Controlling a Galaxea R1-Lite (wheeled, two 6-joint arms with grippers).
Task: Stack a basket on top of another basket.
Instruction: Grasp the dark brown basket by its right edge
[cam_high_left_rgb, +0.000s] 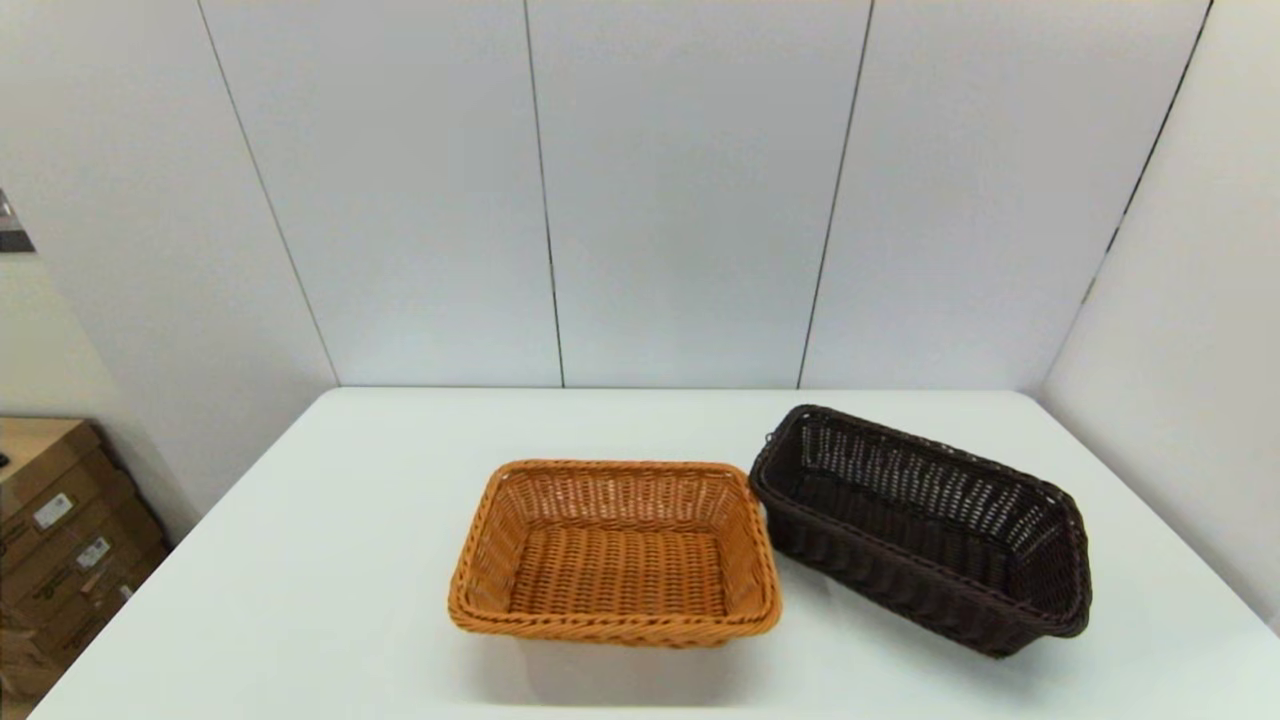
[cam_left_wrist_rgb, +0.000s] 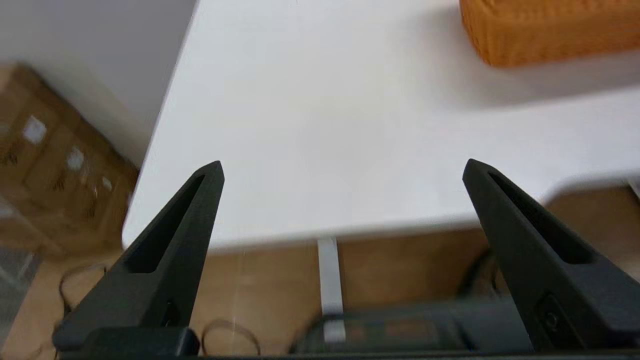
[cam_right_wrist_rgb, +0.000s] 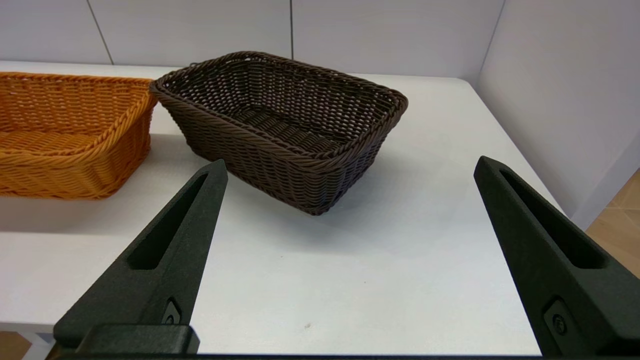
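The dark basket (cam_high_left_rgb: 925, 525) is sitting on the white table (cam_high_left_rgb: 300, 580), on the robot's right, turned at an angle to the table's edge. The tan basket (cam_high_left_rgb: 615, 550) is standing just to its left, near the middle of the table, squarely facing the robot. Their near corners are lying close together; in the right wrist view the two rims are looking almost in contact, though whether they are touching cannot be told. Both are sitting upright with nothing inside.

The right hand (cam_right_wrist_rgb: 350, 167) is hanging over the near right part of the table, its fingers (cam_right_wrist_rgb: 172, 250) spread wide apart, holding nothing, and pointing toward the dark basket (cam_right_wrist_rgb: 285, 127). The left hand (cam_left_wrist_rgb: 342, 170) is hovering at the table's near left edge, fingers likewise wide apart and holding nothing, with a corner of the tan basket (cam_left_wrist_rgb: 550, 30) showing further off. Cardboard boxes (cam_high_left_rgb: 60, 540) are standing on the floor beside the table's left side.
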